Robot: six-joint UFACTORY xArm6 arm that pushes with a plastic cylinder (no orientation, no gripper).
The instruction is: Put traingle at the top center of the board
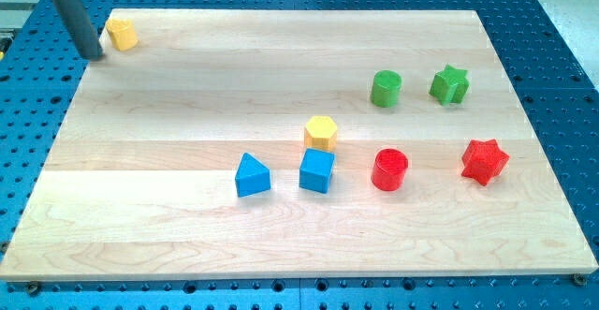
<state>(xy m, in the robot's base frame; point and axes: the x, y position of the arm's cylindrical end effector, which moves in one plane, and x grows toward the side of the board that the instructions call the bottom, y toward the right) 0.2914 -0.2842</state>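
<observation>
Camera view
Progress: not begun, by the look of it; blue triangle [252,175] sits low and left of centre, far from the top centre.
Tip: my tip [94,55] at the top left corner, just beside a yellow block [122,35], well apart from the triangle.
Jaws: none, only a rod.
Neighbours: blue cube [316,170] just right of the triangle; yellow hexagon [320,133] above the cube.
Room: board [187,95] bare above the triangle up to the top edge.

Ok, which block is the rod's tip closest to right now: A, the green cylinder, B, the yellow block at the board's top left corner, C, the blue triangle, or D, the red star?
B: my tip sits just to the view's left of the yellow block at the board's top left corner, while the blue triangle lies far off, low in the middle.
</observation>
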